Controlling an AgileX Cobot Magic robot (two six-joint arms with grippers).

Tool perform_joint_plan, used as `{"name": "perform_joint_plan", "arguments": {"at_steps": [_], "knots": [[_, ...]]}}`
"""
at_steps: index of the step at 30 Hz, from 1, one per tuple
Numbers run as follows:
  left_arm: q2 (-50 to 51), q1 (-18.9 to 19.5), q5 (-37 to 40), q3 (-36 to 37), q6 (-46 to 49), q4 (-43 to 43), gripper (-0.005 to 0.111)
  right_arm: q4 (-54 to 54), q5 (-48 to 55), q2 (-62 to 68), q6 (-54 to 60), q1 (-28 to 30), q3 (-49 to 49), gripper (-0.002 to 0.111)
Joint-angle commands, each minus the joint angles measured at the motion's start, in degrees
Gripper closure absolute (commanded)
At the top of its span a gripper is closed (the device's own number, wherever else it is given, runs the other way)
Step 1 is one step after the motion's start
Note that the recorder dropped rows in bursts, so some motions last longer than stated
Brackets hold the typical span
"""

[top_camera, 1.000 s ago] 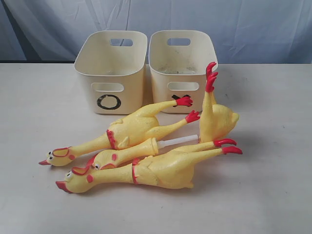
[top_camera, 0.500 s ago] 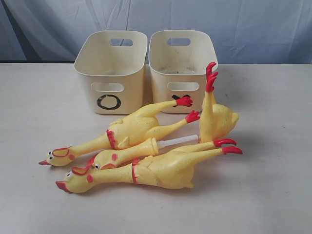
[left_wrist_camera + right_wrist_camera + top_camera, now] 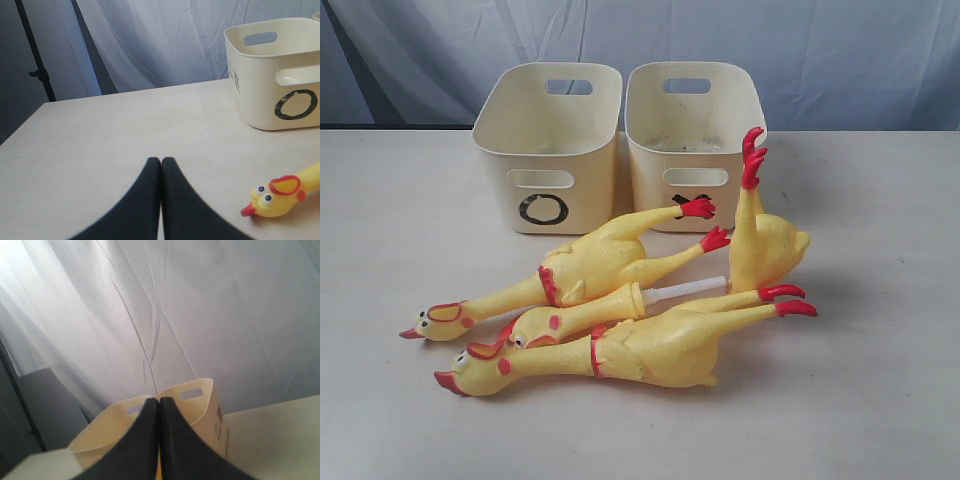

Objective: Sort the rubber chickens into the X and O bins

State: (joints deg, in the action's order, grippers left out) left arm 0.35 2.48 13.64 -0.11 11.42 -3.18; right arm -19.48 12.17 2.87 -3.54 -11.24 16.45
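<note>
Two whole yellow rubber chickens and two chicken pieces lie on the table in front of two cream bins. The O bin [image 3: 548, 145] stands at the back left, the X bin [image 3: 695, 140] beside it on the right. One whole chicken [image 3: 575, 268] lies behind the head-and-neck piece [image 3: 582, 317] with its white tube. The other whole chicken [image 3: 640, 350] lies nearest. The headless body [image 3: 765, 245] stands feet up at the right. My left gripper [image 3: 161, 161] is shut and empty, over bare table near a chicken head [image 3: 277, 196]. My right gripper [image 3: 158, 400] is shut and empty in front of a bin [image 3: 200, 407].
A pale wooden table [image 3: 400, 220] holds everything. A light blue-grey curtain [image 3: 840, 50] hangs behind the bins. A black stand pole [image 3: 35, 55] rises beyond the table's far corner in the left wrist view. Neither arm shows in the exterior view.
</note>
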Motion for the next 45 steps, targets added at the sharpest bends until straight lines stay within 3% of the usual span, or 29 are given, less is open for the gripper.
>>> {"name": "perform_joint_plan", "arguments": {"at_steps": [1, 6, 13, 25, 37, 39, 45], "knots": [[-0.4, 0.2, -0.4, 0.1, -0.4, -0.3, 0.107, 1.2, 9.7, 6.8, 8.6, -0.2, 6.4, 0.109], [-0.4, 0.2, -0.4, 0.1, -0.4, -0.3, 0.107, 1.1, 16.4, 15.9, 18.3, -0.7, 11.9, 0.109], [-0.4, 0.2, -0.4, 0.1, -0.4, -0.3, 0.107, 1.5, 14.9, 25.4, 21.6, -6.9, 14.8, 0.109], [-0.4, 0.2, -0.4, 0.1, -0.4, -0.3, 0.107, 5.1, 2.5, 42.7, 23.4, -17.0, 15.3, 0.109], [-0.4, 0.2, -0.4, 0.1, -0.4, -0.2, 0.107, 4.9, -11.7, 56.2, 23.4, -18.5, 15.3, 0.109], [-0.4, 0.2, -0.4, 0.1, -0.4, -0.2, 0.107, 4.9, -12.2, 57.7, 23.4, -18.5, 15.3, 0.103], [-0.4, 0.2, -0.4, 0.1, -0.4, -0.2, 0.107, 4.9, -15.6, 61.6, 23.4, -18.5, 15.3, 0.053]]}}
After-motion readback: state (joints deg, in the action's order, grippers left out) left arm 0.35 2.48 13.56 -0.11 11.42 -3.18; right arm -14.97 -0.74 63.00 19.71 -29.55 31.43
